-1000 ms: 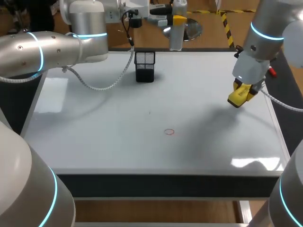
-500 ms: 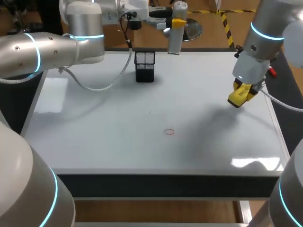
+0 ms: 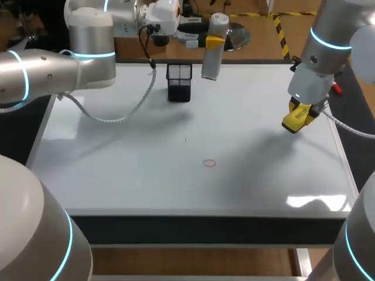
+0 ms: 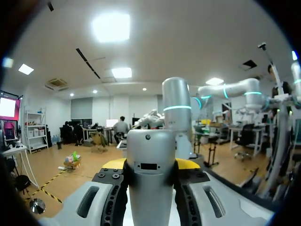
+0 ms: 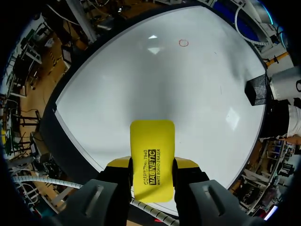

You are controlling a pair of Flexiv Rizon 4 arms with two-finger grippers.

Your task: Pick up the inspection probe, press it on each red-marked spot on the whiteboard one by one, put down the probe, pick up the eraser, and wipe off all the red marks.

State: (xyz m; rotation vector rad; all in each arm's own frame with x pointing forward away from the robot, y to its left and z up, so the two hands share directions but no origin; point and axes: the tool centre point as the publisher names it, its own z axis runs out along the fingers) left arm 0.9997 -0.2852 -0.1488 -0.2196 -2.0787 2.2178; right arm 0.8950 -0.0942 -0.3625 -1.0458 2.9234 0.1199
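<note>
Near the far edge of the whiteboard [image 3: 117,152], just to the right of a black mesh pen holder [image 3: 179,82], the inspection probe [image 3: 210,65] hangs close to upright, clear of the surface. It is a plain grey cylinder with a rounded top. The left gripper [image 3: 212,41] pinches it high on the body, one yellow tip pressed to each side, so most of the barrel hangs below the fingers. By the right edge, the right gripper [image 3: 299,115] hovers above the board, clamped on the eraser [image 5: 151,155]. This is a bright yellow block with rounded corners and black print on its face. Its sides sit between the two fingers and its front half sticks out ahead of the tips. One small red ring [image 3: 209,164] is drawn near the middle of the board, toward the front edge, well apart from both tools.
</note>
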